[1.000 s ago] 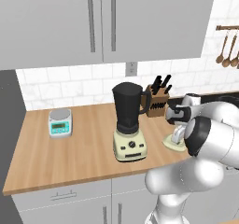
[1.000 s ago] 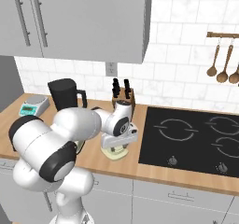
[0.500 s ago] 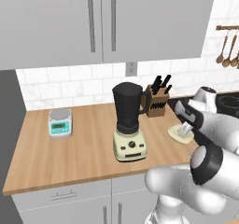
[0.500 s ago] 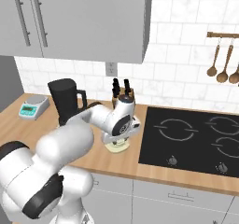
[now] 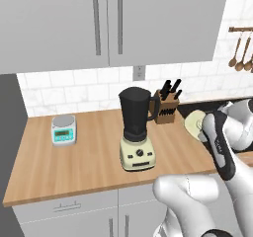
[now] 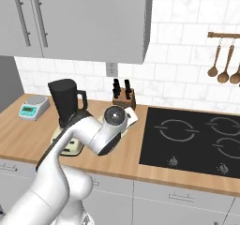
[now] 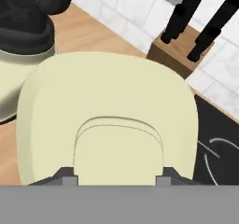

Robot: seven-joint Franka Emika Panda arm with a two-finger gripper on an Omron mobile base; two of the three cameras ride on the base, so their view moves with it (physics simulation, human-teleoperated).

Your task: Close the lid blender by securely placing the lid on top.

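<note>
**Lid in the tool, on its way to the jar**

The tool (image 7: 114, 180) is grasping the lid (image 7: 107, 120) by its raised middle knob, one finger showing at each side of it in the hand view. The lid is being carried clear of the surface (image 5: 89, 157), tilted with its face turned toward the camera on the hand.

To do this step well, the lid probably needs turning level, knob up, before it goes over the mouth of the blender (image 5: 136, 127). Its rounded-square outline should be matched to the jar's rim, then lowered straight and pressed until it is sitting flush. The jar's side handle and the knife block (image 5: 167, 107) just beyond the tool are worth steering around.

The lid is sitting right at the fingertips; the open-topped blender is standing off to the tool's left, apart from it.
</note>
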